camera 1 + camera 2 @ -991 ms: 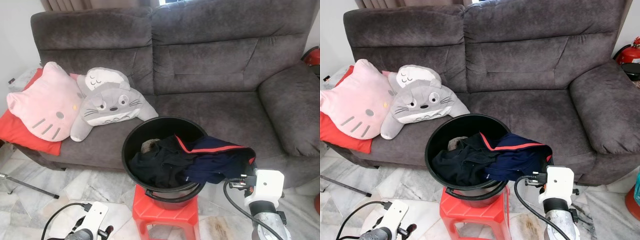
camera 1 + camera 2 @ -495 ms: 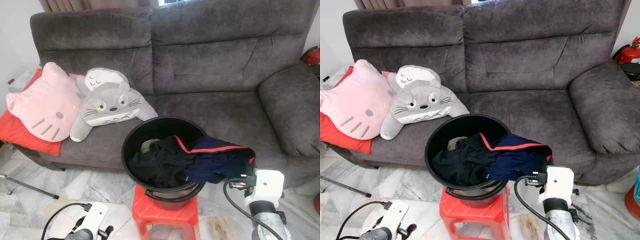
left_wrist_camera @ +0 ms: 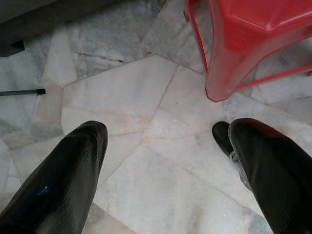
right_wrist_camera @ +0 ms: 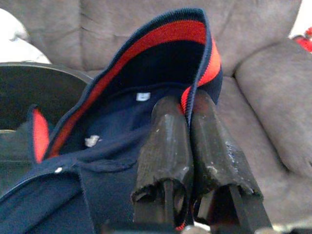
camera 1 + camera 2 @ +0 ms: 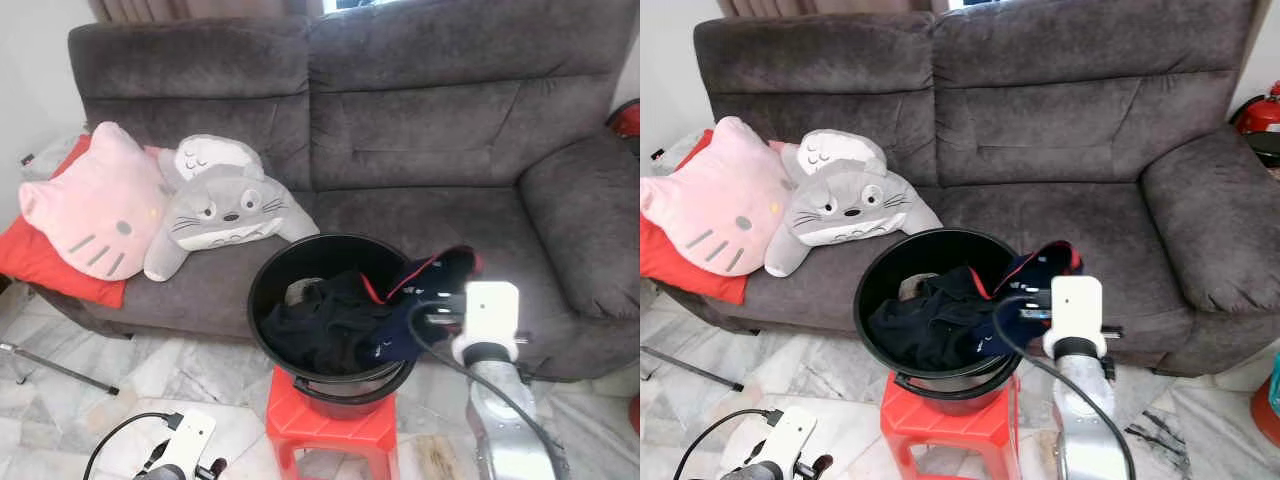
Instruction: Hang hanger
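Lifting a navy garment with red trim (image 4: 146,97) out of the round black plastic bucket (image 5: 270,290) on the red plastic stool (image 5: 330,435); no hanger visible.
Right gripper (image 4: 187,105), fingers pinched tight on the collar edge, sits at the bucket's 3 o'clock. Garment runs from collar down toward 9 o'clock, its tail inside among dark clothes. Next judged: raise clear, find the hanger. Left gripper (image 3: 165,146) hangs spread wide, empty, over marble floor (image 3: 136,185).

Soft even daylight, right wrist view blurry.
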